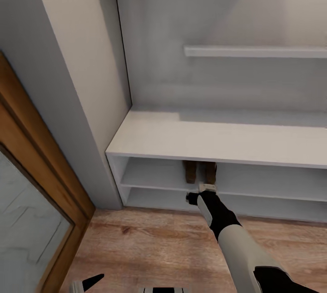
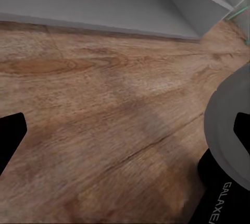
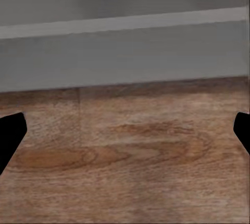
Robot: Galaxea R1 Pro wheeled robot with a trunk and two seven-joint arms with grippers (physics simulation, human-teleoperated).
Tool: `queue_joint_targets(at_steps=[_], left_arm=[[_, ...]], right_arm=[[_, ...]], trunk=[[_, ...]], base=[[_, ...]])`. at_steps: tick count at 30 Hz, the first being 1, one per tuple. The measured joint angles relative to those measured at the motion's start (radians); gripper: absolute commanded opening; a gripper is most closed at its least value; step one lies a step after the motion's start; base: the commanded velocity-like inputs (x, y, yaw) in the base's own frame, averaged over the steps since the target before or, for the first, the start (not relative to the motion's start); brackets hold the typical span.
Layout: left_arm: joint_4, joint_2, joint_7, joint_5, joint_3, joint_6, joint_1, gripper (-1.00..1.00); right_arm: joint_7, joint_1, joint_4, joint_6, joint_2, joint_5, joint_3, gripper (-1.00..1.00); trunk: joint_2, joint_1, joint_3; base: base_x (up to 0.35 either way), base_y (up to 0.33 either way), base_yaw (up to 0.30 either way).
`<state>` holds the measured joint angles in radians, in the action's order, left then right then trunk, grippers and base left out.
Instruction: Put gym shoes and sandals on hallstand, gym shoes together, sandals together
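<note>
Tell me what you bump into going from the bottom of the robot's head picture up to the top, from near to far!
Wooden floor → the right arm's claw → brown sandals on the rack's upper open shelf → the bench top → the small wall shelf.

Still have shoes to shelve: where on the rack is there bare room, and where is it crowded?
Bench top is bare across. The upper tier is free left of the sandals, up to the side wall, and right of them. It is crowded at the sandals, where the right gripper sits.
</note>
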<state>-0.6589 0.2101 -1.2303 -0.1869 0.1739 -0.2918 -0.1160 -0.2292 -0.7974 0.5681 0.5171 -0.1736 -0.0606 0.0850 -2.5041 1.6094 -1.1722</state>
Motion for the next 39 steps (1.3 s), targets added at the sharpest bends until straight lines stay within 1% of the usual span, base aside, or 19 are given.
queue_joint_targets(at_steps=[10,15,20,21,22,27,30,33,37,38,39], left_arm=[[0.000,0.000,0.003,-0.001,0.000,0.000,0.000,1.00],[0.000,0.000,0.006,-0.002,0.000,0.000,0.000,1.00],[0.000,0.000,0.008,-0.002,0.000,0.000,0.000,1.00],[0.000,0.000,0.009,-0.002,0.000,0.000,0.000,1.00],[0.000,0.000,0.009,-0.002,0.000,0.000,0.000,1.00],[0.000,0.000,0.009,0.000,0.000,0.000,0.000,1.00],[0.001,0.000,0.009,0.001,-0.001,0.001,0.000,1.00],[0.001,-0.001,0.009,0.002,-0.001,0.001,0.000,1.00],[0.001,-0.001,0.009,0.003,-0.001,0.001,0.000,1.00],[0.001,-0.001,0.009,0.003,0.000,0.001,0.000,1.00],[0.001,0.000,0.009,0.003,0.000,0.001,0.000,1.00]], right_arm=[[0.004,0.003,-0.025,-0.009,0.000,0.006,-0.002,1.00],[0.008,0.005,-0.053,-0.040,0.001,0.006,-0.003,1.00],[0.012,0.012,-0.071,-0.092,0.042,0.007,-0.004,1.00],[0.013,0.020,-0.080,-0.115,0.059,0.009,-0.004,1.00],[0.014,0.024,-0.086,-0.128,0.068,0.009,-0.005,1.00],[0.022,0.042,-0.127,-0.192,0.104,0.024,-0.007,1.00],[0.037,0.047,-0.164,-0.238,0.119,0.046,-0.008,1.00],[0.062,0.049,-0.212,-0.289,0.127,0.082,-0.010,1.00],[0.101,0.051,-0.287,-0.363,0.132,0.143,-0.011,1.00],[0.116,0.051,-0.328,-0.402,0.134,0.176,-0.011,1.00],[0.122,0.052,-0.351,-0.422,0.134,0.193,-0.011,1.00]], trunk=[[0.000,0.000,0.000],[0.000,0.000,0.000],[0.000,0.000,0.000],[0.000,0.000,0.000],[0.000,0.000,0.000],[0.000,0.000,0.000],[0.000,0.000,0.000],[0.000,0.000,0.000],[0.000,0.000,0.000],[0.000,0.000,0.000],[0.000,0.000,0.000]], base=[[-0.336,0.000,0.000],[-0.337,0.000,0.000],[-0.337,0.000,0.000],[-0.337,0.000,0.000],[-0.337,0.000,0.000],[-0.337,0.000,0.000],[-0.337,0.000,0.000],[-0.337,0.000,0.000],[-0.337,0.000,0.000],[-0.337,0.000,0.000],[-0.337,0.000,0.000]])
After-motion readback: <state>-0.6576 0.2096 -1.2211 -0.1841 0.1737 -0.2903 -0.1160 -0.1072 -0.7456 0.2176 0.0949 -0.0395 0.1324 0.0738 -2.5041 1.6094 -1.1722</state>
